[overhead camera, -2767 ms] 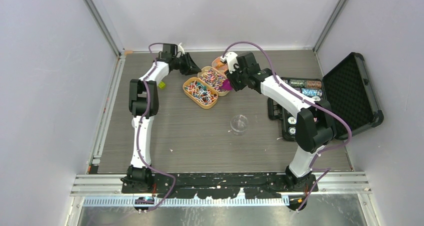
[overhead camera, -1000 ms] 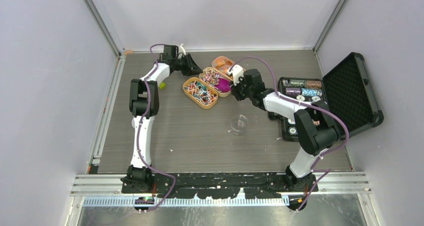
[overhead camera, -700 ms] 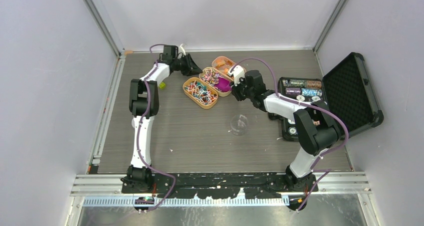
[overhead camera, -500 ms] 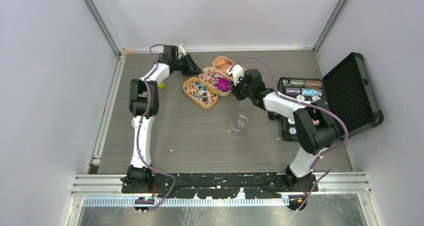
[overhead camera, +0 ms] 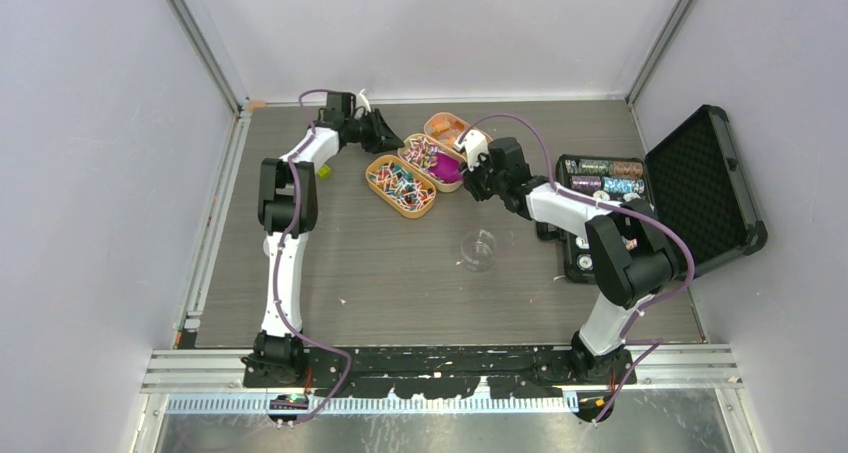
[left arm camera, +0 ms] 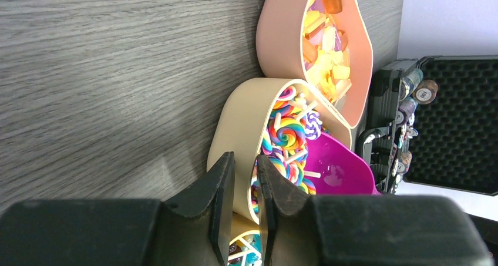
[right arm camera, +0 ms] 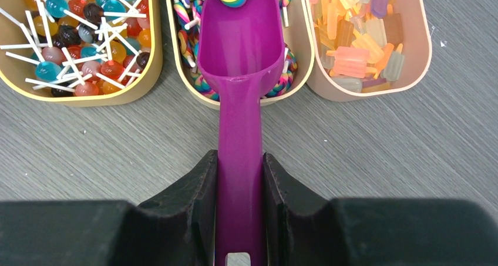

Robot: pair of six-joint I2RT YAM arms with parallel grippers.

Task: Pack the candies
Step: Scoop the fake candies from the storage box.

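Three oval trays (right arm camera: 427,43) hold uncountably many candies (right arm camera: 76,49). There is one magenta scoop (right arm camera: 241,49), one clear cup (overhead camera: 479,250), one black case (overhead camera: 700,178).

Scoop (right arm camera: 239,54) is smooth, shiny magenta plastic, and each tray (right arm camera: 88,100) looks like matt plastic. The candies (right arm camera: 57,6) are glossy. Table (right arm camera: 382,137) is matt grey wood-grain. Case (overhead camera: 700,183) at 3 o'clock has bumpy black foam, and the cup (overhead camera: 479,250) is clear.

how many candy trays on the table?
3, side by side in the right wrist view: left tray holds round lollipops, middle tray swirl lollipops plus the scoop, right tray popsicle sweets. None seem hidden.
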